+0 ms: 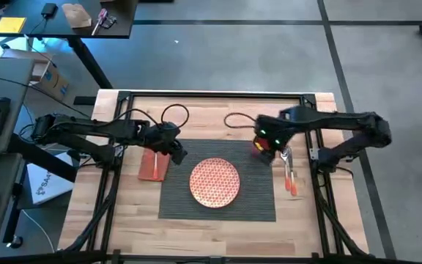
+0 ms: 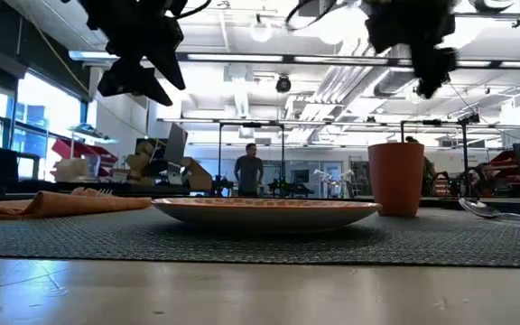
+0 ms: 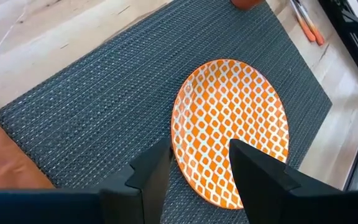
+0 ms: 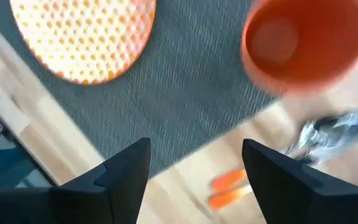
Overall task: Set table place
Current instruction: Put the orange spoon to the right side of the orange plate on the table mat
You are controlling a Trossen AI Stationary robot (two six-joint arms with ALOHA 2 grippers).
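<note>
Nearest, the bare table [image 1: 218,235] edge gives way to the grey mat [image 1: 218,180], with the plate [image 1: 215,182] lying flat at its middle. Left of the mat, the napkin [image 1: 153,166] rests on the wood; right of it lies the cutlery [image 1: 290,176]. Farther back, the cup [image 2: 396,177] stands upright at the mat's far right corner. The left gripper [image 3: 197,177] hangs above the mat's left edge, fingers spread and empty. The right gripper [image 4: 194,180] hangs over the cup, fingers wide, holding nothing.
</note>
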